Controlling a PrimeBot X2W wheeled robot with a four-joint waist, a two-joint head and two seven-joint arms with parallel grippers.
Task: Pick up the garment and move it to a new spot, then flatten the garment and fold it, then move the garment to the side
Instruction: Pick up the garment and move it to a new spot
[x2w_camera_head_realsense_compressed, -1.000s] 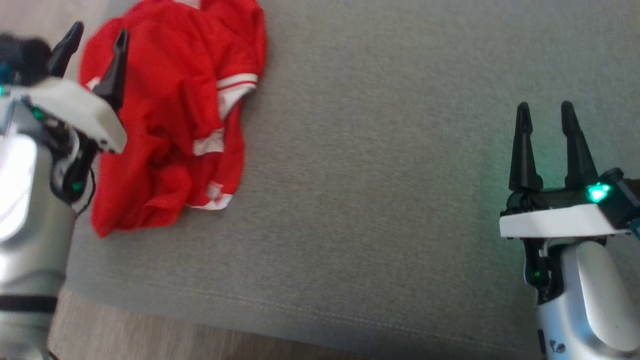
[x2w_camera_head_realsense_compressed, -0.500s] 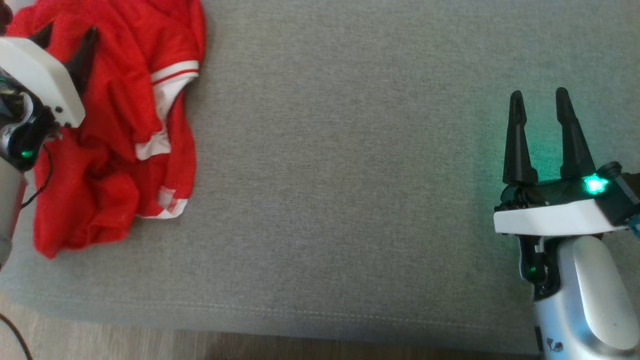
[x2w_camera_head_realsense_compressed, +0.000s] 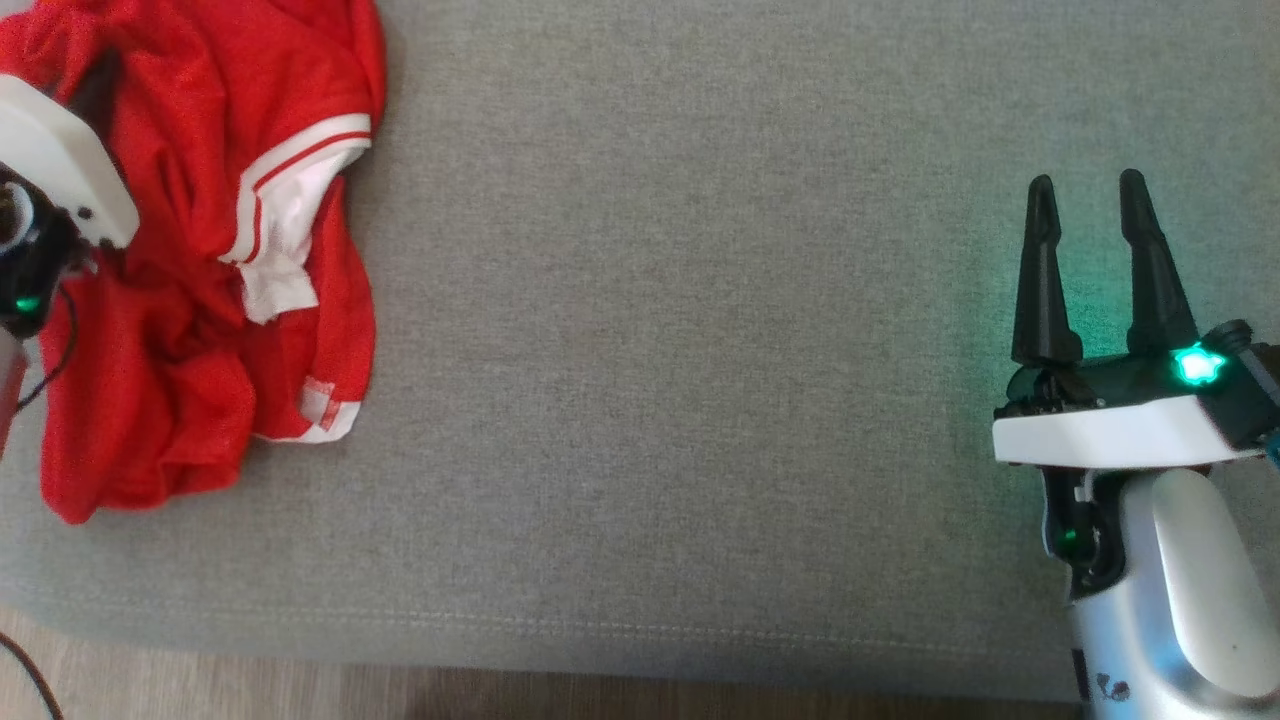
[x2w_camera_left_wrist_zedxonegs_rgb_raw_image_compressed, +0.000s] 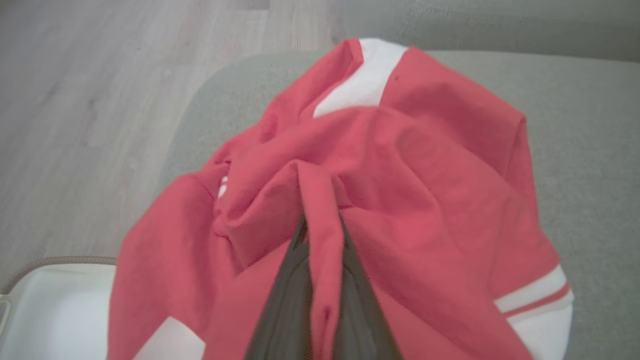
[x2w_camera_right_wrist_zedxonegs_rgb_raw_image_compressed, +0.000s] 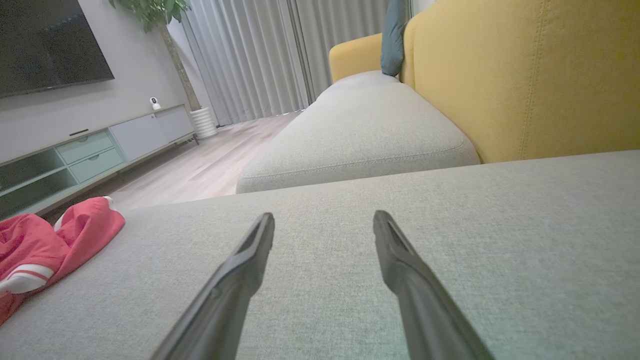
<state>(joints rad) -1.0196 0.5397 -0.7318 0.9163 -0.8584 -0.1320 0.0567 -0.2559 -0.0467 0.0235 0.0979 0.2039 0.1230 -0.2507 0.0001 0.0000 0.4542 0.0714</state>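
Left wrist view: left gripper (x2w_camera_left_wrist_zedxonegs_rgb_raw_image_compressed: 322, 227) pinches raised fold of shirt (x2w_camera_left_wrist_zedxonegs_rgb_raw_image_compressed: 410, 170), mid-heap. Shirt soft, light, limp; likely drapes, bunches; hem corners better for flattening. Right gripper (x2w_camera_head_realsense_compressed: 1098, 215) open, empty.

We are in a home — a living room, by what we see. A yellow sofa (x2w_camera_right_wrist_zedxonegs_rgb_raw_image_compressed: 525, 75) with grey seats (x2w_camera_right_wrist_zedxonegs_rgb_raw_image_compressed: 350, 125) and a teal cushion (x2w_camera_right_wrist_zedxonegs_rgb_raw_image_compressed: 395, 35) stands across from a dark TV (x2w_camera_right_wrist_zedxonegs_rgb_raw_image_compressed: 45, 45) on the wall (x2w_camera_right_wrist_zedxonegs_rgb_raw_image_compressed: 60, 110). Under the TV runs a low cabinet (x2w_camera_right_wrist_zedxonegs_rgb_raw_image_compressed: 150, 131) with pale green drawers (x2w_camera_right_wrist_zedxonegs_rgb_raw_image_compressed: 87, 147). Long grey curtains (x2w_camera_right_wrist_zedxonegs_rgb_raw_image_compressed: 250, 55) hang down to a wood floor (x2w_camera_right_wrist_zedxonegs_rgb_raw_image_compressed: 200, 170), and beside them a plant (x2w_camera_right_wrist_zedxonegs_rgb_raw_image_compressed: 150, 7) rises from a white pot (x2w_camera_right_wrist_zedxonegs_rgb_raw_image_compressed: 204, 122).
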